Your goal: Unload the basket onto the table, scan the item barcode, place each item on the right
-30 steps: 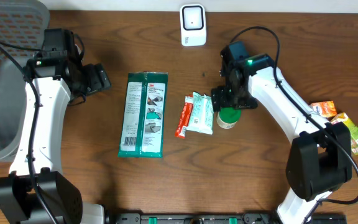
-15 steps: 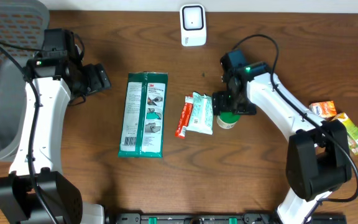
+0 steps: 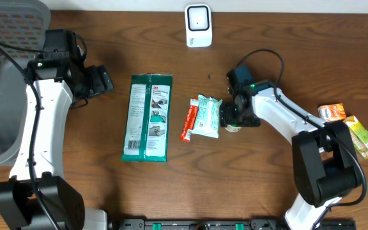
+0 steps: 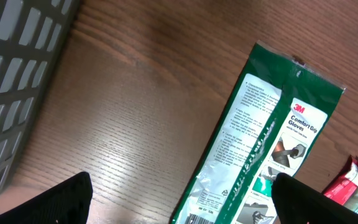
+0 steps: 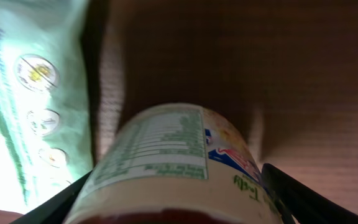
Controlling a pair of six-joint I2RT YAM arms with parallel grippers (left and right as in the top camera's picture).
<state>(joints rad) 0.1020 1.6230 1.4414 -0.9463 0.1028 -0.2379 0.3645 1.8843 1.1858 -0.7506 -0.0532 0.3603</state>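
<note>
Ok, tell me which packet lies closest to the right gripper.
The pale green packet, right beside the right gripper. The red packet lies beyond it, the glove pack farther left, the orange pack and lime pack far right.

Left arm (image 3: 40, 121) was extended, elbow bent, wrist turned inward. Left gripper (image 3: 101, 82) pointed down at the table, jaws spread fully wide. Right arm (image 3: 286, 118) was folded inward, wrist pitched down. Right gripper (image 3: 235, 116) pointed downward, jaws apart, fingers (image 5: 284, 193) showing at either side below the wrist; contact not determinable.
</note>
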